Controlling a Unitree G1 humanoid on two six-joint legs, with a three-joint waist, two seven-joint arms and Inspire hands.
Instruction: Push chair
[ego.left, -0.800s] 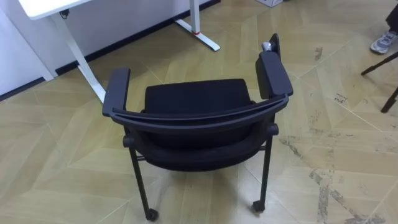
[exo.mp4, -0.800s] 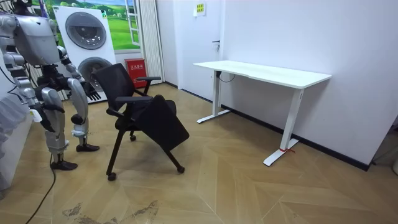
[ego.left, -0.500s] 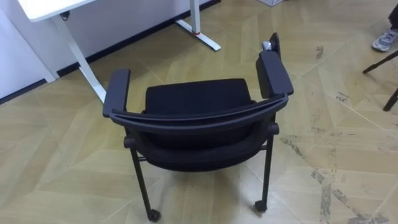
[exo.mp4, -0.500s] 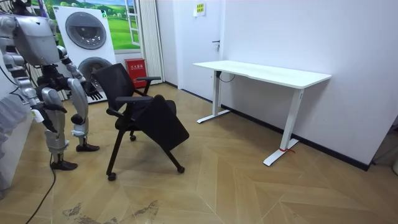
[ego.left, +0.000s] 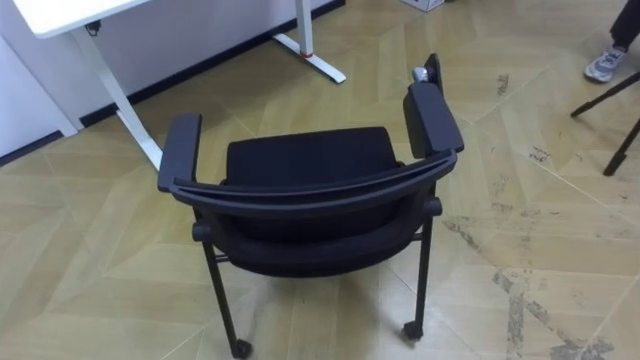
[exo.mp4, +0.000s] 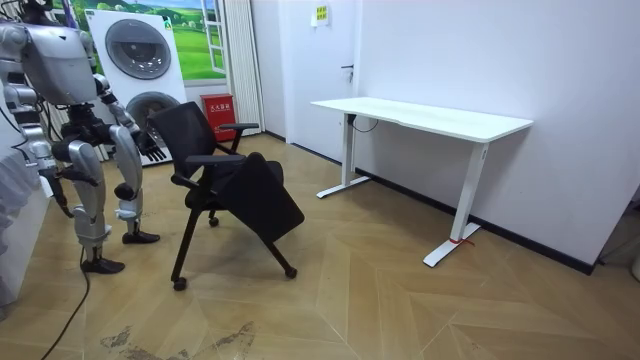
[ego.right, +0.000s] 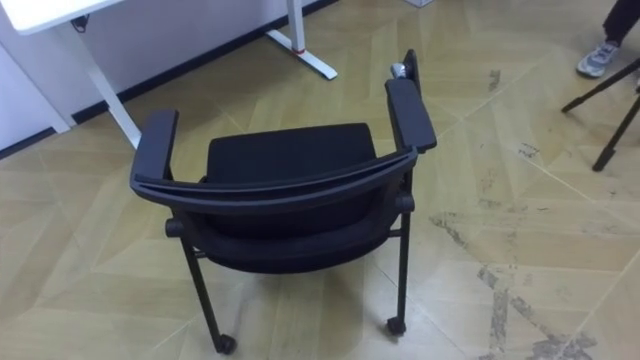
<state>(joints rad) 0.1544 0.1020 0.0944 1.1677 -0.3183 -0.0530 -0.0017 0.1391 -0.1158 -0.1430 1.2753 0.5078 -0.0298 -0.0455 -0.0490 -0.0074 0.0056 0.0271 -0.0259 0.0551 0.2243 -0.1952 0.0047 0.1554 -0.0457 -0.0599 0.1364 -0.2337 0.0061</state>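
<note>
You have the chair (ego.left: 310, 190) dead ahead on the floor (ego.left: 520, 200), its back nearest the robot and its seat facing away. The desk (ego.left: 60, 12) stands beyond it to the left, against the wall. Far right, well apart from the chair: a person's shoe (ego.left: 603, 63) and a stand's legs (ego.left: 610, 100). In the room view, a washing machine (exo.mp4: 135, 50) stands behind robot and chair.
</note>
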